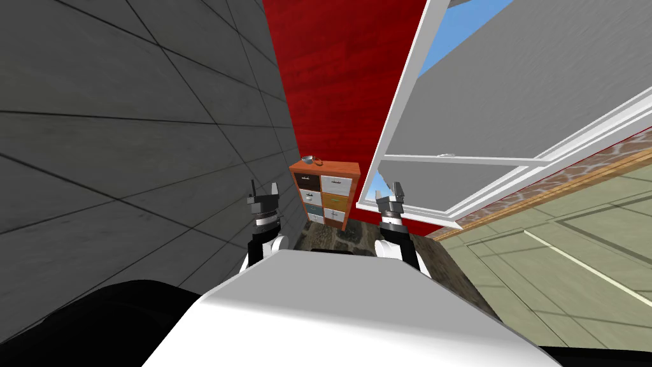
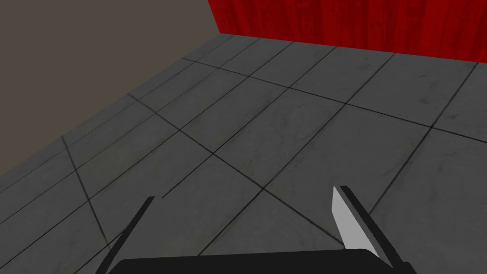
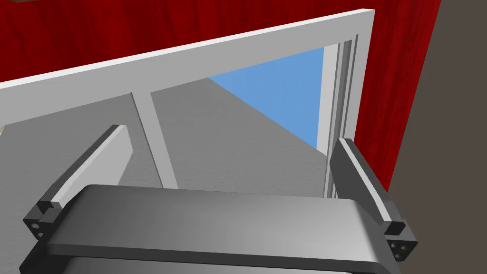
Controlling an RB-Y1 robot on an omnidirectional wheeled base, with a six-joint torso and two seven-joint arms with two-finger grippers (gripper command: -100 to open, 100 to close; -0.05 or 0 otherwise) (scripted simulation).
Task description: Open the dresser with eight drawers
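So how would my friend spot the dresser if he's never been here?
Find the red wall straight ahead, between the grey tiled wall and the white-framed window. At its foot, beside the grey tiled wall, stands the dresser, an orange-brown cabinet. Unlike the plain walls around it, its drawer fronts are mixed colours: dark, white, blue and orange.

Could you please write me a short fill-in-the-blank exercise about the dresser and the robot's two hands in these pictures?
1. The dresser stands against a ____ wall.
2. Its drawers are arranged in ____ columns.
3. The left hand and the right hand are both ____, holding nothing.
4. A small object rests on the dresser's ____.
Missing words: red; two; open; top.
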